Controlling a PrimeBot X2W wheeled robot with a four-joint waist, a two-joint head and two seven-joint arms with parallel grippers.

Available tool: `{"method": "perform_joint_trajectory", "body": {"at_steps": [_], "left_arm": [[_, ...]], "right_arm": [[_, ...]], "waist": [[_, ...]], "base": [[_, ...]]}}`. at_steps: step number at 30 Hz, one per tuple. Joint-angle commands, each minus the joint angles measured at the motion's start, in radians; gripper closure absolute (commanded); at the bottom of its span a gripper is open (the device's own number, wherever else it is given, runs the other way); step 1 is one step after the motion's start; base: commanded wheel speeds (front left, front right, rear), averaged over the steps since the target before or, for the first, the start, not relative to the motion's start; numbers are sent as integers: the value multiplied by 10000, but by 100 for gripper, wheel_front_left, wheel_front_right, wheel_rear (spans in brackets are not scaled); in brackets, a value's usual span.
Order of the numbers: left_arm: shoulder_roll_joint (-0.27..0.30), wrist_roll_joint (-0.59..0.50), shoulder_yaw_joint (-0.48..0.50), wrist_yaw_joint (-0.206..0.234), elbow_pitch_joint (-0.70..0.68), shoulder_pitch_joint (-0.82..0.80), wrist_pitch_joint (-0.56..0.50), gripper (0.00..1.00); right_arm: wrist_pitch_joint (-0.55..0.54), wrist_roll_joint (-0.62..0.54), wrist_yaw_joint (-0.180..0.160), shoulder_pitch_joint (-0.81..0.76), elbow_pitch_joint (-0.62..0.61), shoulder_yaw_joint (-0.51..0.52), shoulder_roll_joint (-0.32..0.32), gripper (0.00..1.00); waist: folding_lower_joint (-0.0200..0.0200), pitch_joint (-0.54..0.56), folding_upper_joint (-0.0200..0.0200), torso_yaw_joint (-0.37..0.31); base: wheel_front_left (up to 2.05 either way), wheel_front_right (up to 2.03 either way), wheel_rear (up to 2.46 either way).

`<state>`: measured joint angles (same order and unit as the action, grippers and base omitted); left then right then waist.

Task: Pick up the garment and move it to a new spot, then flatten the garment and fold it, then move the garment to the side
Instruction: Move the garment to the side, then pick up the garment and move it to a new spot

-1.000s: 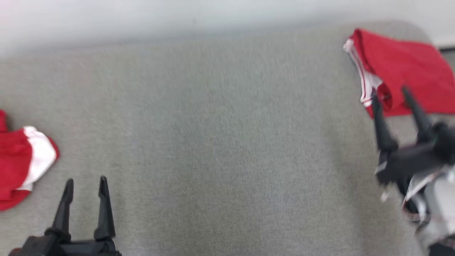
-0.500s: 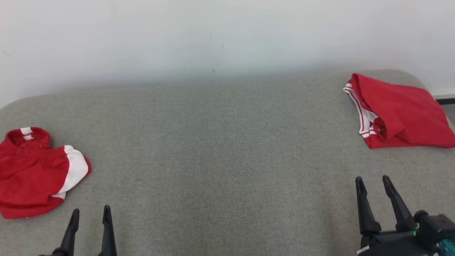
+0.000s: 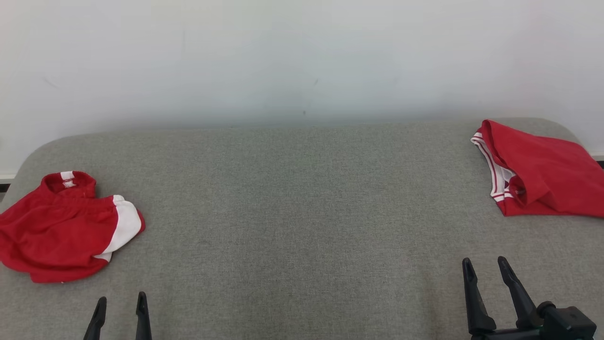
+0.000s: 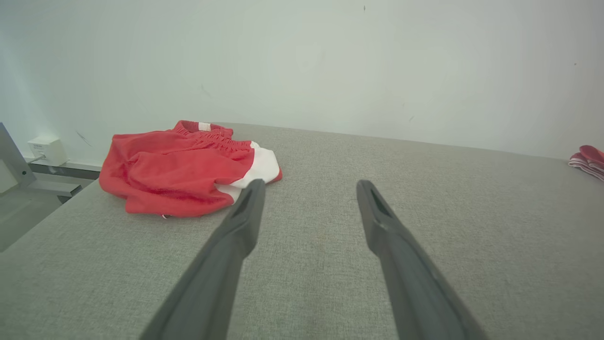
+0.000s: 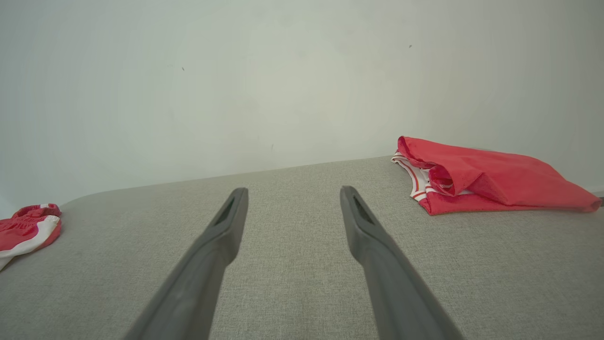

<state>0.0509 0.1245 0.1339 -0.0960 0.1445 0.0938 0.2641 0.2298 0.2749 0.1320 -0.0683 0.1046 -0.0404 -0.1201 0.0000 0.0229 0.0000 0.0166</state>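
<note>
A folded red garment (image 3: 542, 174) with white-striped trim lies flat at the far right of the grey table (image 3: 302, 212); it is also in the right wrist view (image 5: 481, 177). A crumpled pair of red shorts (image 3: 66, 226) with a white side panel sits at the table's left end, seen close in the left wrist view (image 4: 184, 165). My left gripper (image 3: 121, 298) is open near the front edge, to the right of the shorts, with nothing in it (image 4: 310, 183). My right gripper (image 3: 484, 260) is open and holds nothing, well in front of the folded garment (image 5: 293, 190).
A pale wall (image 3: 302, 56) runs right behind the table. The table's corners are rounded. Off its left end are a grey stand and a small white box (image 4: 45, 150) by the wall. Bare grey cloth spans the middle between the two garments.
The head camera has tilted up, so the whole picture has shifted. My right gripper has drawn back from the folded garment's edge toward the front of the table, still open. The garments lie unchanged.
</note>
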Motion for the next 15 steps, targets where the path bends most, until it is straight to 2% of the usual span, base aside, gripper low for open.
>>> {"method": "perform_joint_trajectory", "body": {"at_steps": [1, 15], "left_arm": [[-2, -24, 39, 1, 26, -31, -1, 0], [-4, -156, 43, -58, 19, -69, -1, 0]], "right_arm": [[75, -60, -29, -103, 23, 12, 63, 0], [135, -103, -29, -117, 394, -190, 84, 0]], "waist": [[0, 12, 0, 34], [0, 19, 0, 32]], "base": [[0, 0, 0], [0, 0, 0]]}}
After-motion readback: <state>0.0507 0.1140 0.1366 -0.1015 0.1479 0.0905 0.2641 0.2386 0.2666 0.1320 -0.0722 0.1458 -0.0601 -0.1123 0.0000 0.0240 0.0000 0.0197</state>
